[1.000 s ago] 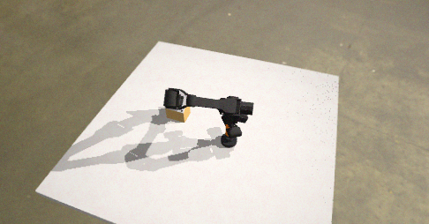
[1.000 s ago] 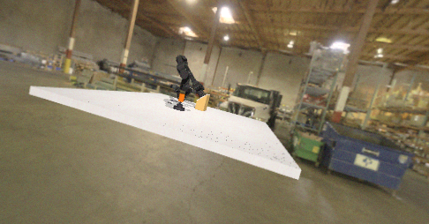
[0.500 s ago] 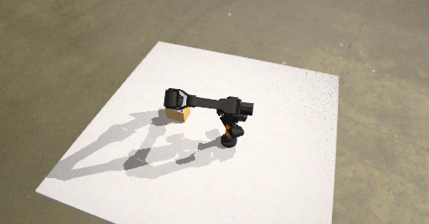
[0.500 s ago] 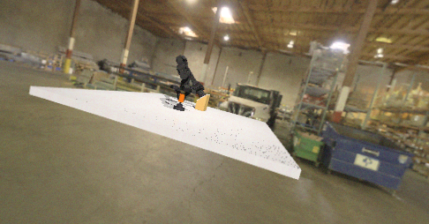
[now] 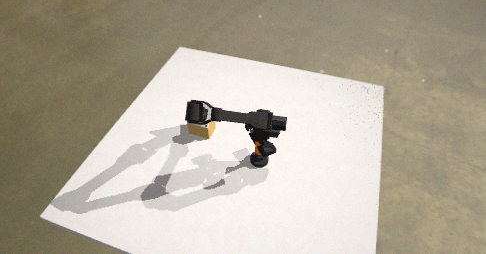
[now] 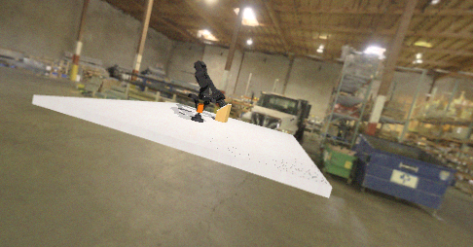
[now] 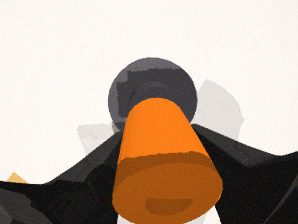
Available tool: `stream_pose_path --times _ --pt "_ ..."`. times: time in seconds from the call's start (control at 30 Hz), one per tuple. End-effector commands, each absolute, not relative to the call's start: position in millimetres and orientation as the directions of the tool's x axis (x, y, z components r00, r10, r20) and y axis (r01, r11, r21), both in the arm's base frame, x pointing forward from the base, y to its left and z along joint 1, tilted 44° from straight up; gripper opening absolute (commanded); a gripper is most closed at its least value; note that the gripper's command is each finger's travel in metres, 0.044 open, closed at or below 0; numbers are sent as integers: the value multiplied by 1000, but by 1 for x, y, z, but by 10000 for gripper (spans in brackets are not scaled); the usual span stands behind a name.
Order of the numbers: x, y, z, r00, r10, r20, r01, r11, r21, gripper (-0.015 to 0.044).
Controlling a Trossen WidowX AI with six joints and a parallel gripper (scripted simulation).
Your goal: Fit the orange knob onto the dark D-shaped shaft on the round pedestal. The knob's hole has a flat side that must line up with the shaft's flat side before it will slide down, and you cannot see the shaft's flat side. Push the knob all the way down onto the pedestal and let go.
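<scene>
my black parallel-jaw gripper (image 5: 264, 147) (image 6: 200, 105) (image 7: 157, 133) is part open, clamped on the orange tapered cylindrical knob (image 5: 258, 147) (image 6: 200, 108) (image 7: 159, 131). knob sits over the dark round pedestal (image 5: 259, 160) (image 6: 197, 119) (image 7: 152, 67); can't tell if its far end touches the shaft. grasp done, roughly lined up. looks not seated yet. left, i judge: find the flat by turning, push fully down, let go.

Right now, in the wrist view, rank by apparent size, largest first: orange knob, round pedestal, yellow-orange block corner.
1. orange knob
2. round pedestal
3. yellow-orange block corner
The knob probably gains from nearness to the camera.
</scene>
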State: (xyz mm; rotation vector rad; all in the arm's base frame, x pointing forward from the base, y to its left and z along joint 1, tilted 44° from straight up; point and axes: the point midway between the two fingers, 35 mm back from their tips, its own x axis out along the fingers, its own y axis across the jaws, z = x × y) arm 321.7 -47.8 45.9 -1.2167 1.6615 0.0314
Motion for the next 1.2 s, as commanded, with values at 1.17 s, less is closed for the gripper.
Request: stream_pose_path --times 1.17 --pt "323 -46 48 45 -687 -725 -842 364 -397 0"
